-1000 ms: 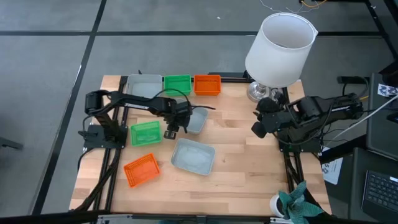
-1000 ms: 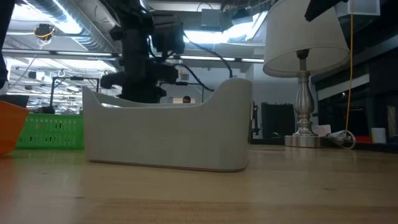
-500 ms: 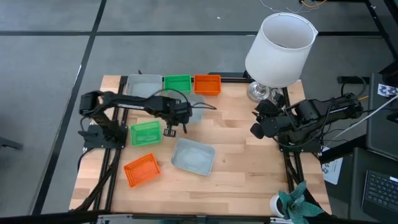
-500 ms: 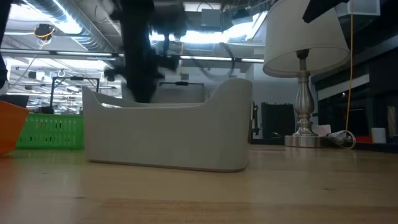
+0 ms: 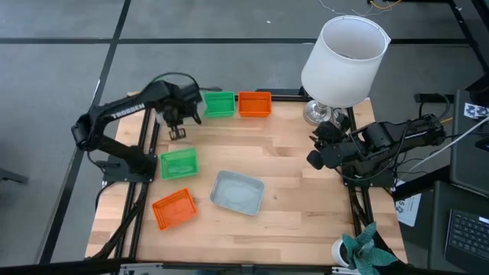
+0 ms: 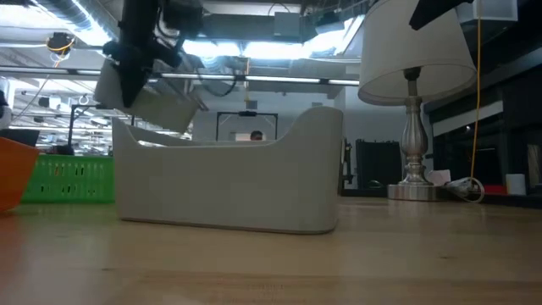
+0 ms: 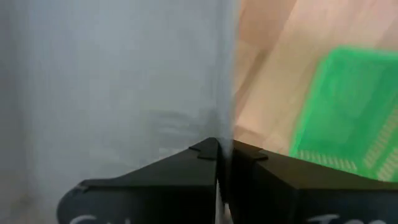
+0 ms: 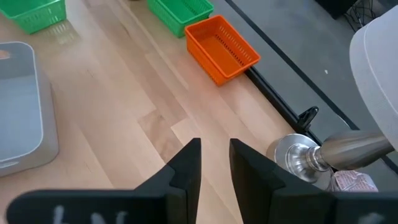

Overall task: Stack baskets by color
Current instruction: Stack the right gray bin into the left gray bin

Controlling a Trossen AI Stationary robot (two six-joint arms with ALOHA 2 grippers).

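Note:
My left gripper [image 7: 224,155] is shut on a pale grey-blue basket [image 6: 157,102], which it holds in the air over the table's far left corner. In the high view the left arm [image 5: 130,108] hides that basket. A green basket [image 5: 219,104] and an orange basket [image 5: 254,104] rest on their bottoms at the far edge. Another green basket [image 5: 178,163] sits at the left, an orange one [image 5: 173,208] near left, and a grey-blue one [image 5: 238,192] near the middle. My right gripper [image 8: 214,163] hangs open over the table's right side, with nothing between its fingers. My left gripper pinches one wall of the grey-blue basket [image 7: 225,127] between its two fingers, which come steeply from above. The wall shows edge-on between the fingertips. In the low view the basket hangs tilted below the gripper, lifted clear of the table.
A lamp with a big white shade [image 5: 341,53] stands at the far right corner, its metal foot [image 8: 298,158] close to my right gripper. Bare wood lies between the baskets and the right arm [image 5: 367,149].
My left gripper has risen and swung from the table's middle toward the far left corner, tipping steeper and rolling on the way. The grey-blue basket that lay beside it on the table has gone up with it and now hangs tilted, clear of the wood.

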